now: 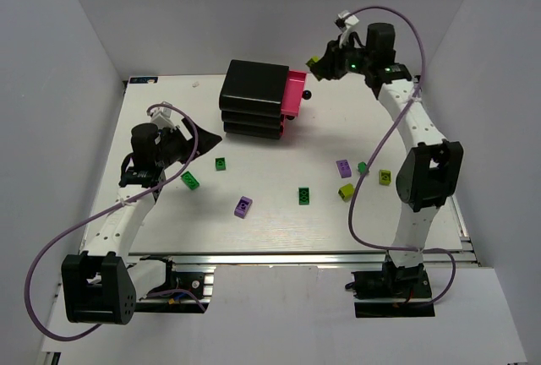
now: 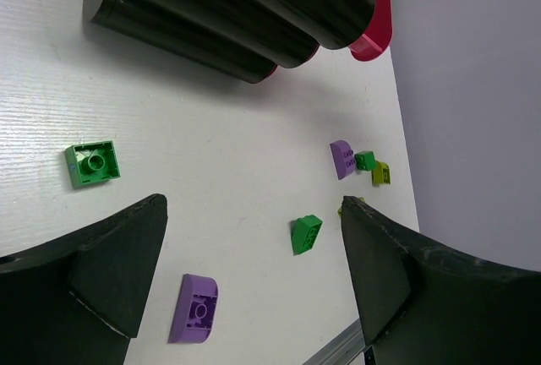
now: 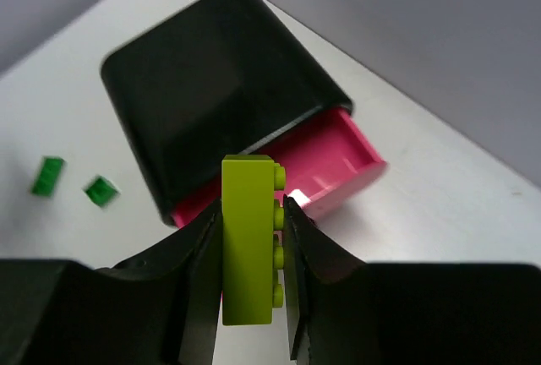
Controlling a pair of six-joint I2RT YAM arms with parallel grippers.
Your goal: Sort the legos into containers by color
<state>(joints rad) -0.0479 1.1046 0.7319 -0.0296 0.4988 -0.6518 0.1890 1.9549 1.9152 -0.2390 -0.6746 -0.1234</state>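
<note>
A lime-yellow brick (image 3: 249,238) is held between the two fingers of the right gripper (image 3: 251,276), which is clamped on the brick's studded top and underside with the studs facing sideways. The brick is carried in the air near the black cabinet (image 1: 254,99), whose top pink drawer (image 1: 294,95) is pulled out with its black knob (image 1: 308,95) facing right. In the right wrist view the open drawer is seen just beyond and below the brick, apparently empty.

The step in hand is judged to be the drop of this brick into the open drawer. For that to go well, the brick should be brought over the middle of the pink tray rather than its front wall, and lowered close to the floor of the drawer before the fingers are parted, so that it is not bounced out. The cabinet's top edge overhangs the back of the drawer, so the approach is best made from the knob side.

The left gripper (image 2: 254,272) is spread wide and holds nothing; it is hovered over the table (image 1: 270,213) above loose pieces. A green brick (image 2: 93,164) and a purple brick (image 2: 194,307) are seen beneath it, and other pieces are scattered toward the right side of the table, well apart from the cabinet.
</note>
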